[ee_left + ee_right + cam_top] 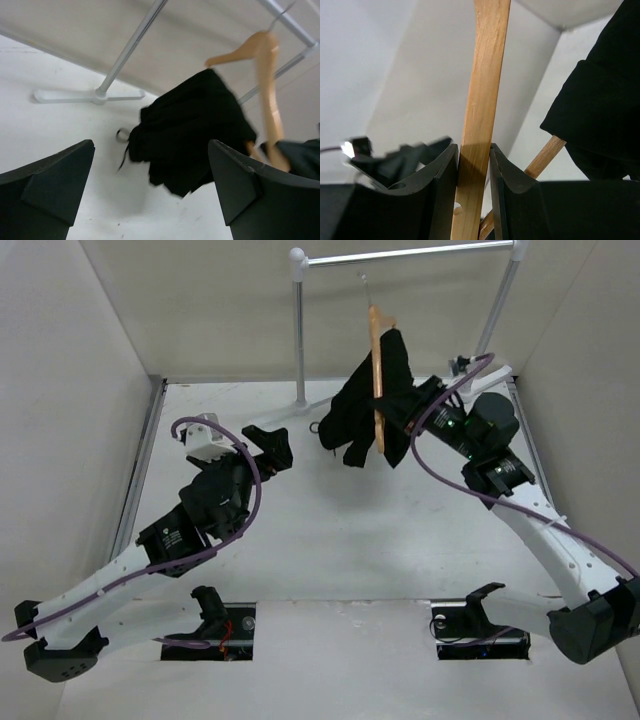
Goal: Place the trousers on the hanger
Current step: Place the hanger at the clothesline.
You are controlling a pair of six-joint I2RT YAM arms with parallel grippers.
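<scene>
My left claw is high over the white table, just left of the trousers. If I push it forward now, it could bump the black cloth and knock it off, because the cloth is only draped over the wood. Nothing pins it there.

The trousers hang in a thick, wrinkly bunch over the hanger. Most of the cloth seems to be on the left side, so I think it could slide off that way and drop onto the table. A small loop sticks out at the left edge of the bunch, and a finger could catch in it.

The hanger is held up by my right claw, not by the grey rail. Its thin hook does not sit over the bar. If I let go on the right now, the hanger and the trousers could fall.

Now the claws. The left one is wide open. Its two fingers are far apart and there is nothing between them. It touches nothing, and the trousers are a little way in front of it.

The right claw is squeezed tight on one wooden arm of the hanger. Both fingers press flat on the wood, one on each side. The black cloth hangs just to the right of that claw, but the fingers hold only wood.
</scene>
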